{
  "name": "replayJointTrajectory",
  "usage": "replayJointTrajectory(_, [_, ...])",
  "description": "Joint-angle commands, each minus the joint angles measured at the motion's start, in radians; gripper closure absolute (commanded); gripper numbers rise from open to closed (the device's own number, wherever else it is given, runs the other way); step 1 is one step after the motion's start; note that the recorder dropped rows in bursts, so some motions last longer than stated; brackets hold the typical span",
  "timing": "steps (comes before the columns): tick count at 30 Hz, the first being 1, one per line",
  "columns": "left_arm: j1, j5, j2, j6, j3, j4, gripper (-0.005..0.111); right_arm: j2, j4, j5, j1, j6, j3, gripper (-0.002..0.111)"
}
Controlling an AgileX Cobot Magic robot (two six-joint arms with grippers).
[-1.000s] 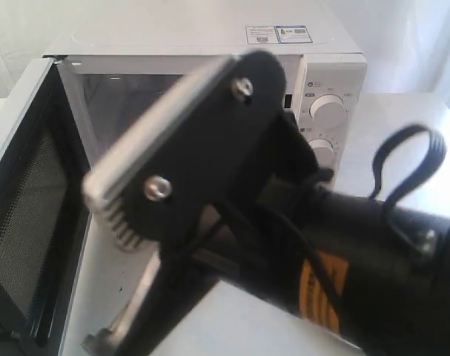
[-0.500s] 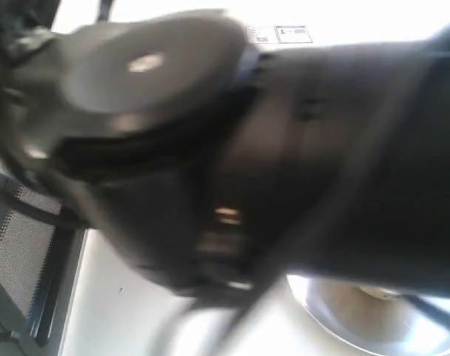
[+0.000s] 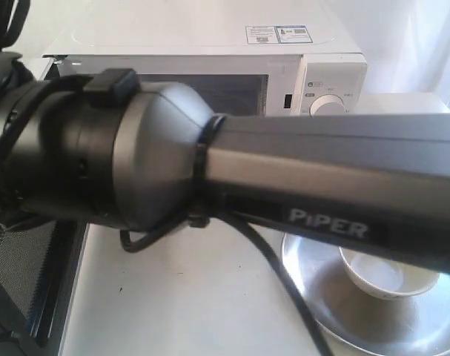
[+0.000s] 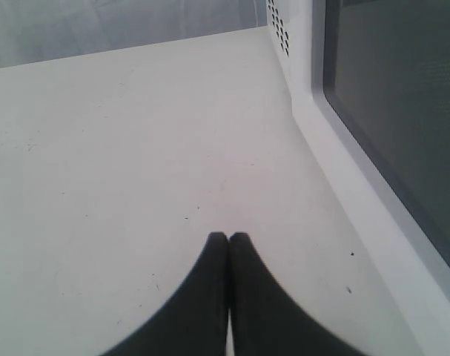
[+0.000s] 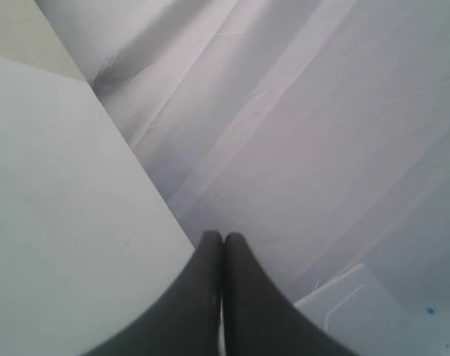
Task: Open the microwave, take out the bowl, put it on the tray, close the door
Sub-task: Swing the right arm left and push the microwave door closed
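The white microwave (image 3: pixel 195 33) stands at the back, one dial (image 3: pixel 328 105) showing. Its door (image 3: pixel 21 259) hangs open at the left, black mesh inner face toward me. The cream-white bowl (image 3: pixel 388 276) sits upright in the silver tray (image 3: pixel 321 297) at the front right. A dark arm link marked PIPER (image 3: pixel 299 170) crosses the exterior view close to the camera and hides both grippers there. My left gripper (image 4: pixel 228 237) is shut and empty, well above the table beside the door's dark window (image 4: pixel 402 111). My right gripper (image 5: pixel 223 236) is shut and empty over the table's edge.
The white table (image 3: pixel 187 297) lies in front of the microwave, and its edge (image 5: pixel 128 141) shows in the right wrist view. White cloth (image 5: pixel 321 111) hangs beyond that edge. Vent holes (image 4: pixel 279 26) mark the microwave's side.
A gripper that stood before the open microwave one second ago has swung away. The arm's link now fills the exterior view, and the bowl in the tray has come into sight.
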Motion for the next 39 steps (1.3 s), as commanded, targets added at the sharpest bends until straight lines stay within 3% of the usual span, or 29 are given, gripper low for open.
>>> replayJointTrajectory(1, [-0.001,-0.002,-0.002,-0.006,0.003,-0.004,0.107,0.057,-0.004,0.024,-0.016,-0.107,-0.008,0.108])
replayJointTrajectory(13, [-0.001,-0.002,-0.002,-0.006,0.003,-0.004,0.107,0.079,0.015,-0.016,-0.011,-0.255,-0.008,0.108])
replayJointTrajectory(16, [-0.001,-0.002,-0.002,-0.006,0.003,-0.004,0.107,0.079,0.069,0.149,0.002,-0.426,-0.008,0.108])
replayJointTrajectory(22, [-0.001,-0.002,-0.002,-0.006,0.003,-0.004,0.107,0.077,0.382,0.472,0.006,-0.881,-0.008,0.108])
replayJointTrajectory(26, [-0.001,-0.002,-0.002,-0.006,0.003,-0.004,0.107,0.077,0.376,0.727,-0.063,-0.913,-0.008,0.108])
replayJointTrajectory(31, [-0.001,-0.002,-0.002,-0.006,0.003,-0.004,0.107,0.059,0.491,0.727,-0.231,-0.826,-0.005,0.108])
replayJointTrajectory(39, [-0.001,-0.002,-0.002,-0.006,0.003,-0.004,0.107,-0.053,0.361,0.727,-0.155,-0.689,0.006,0.108])
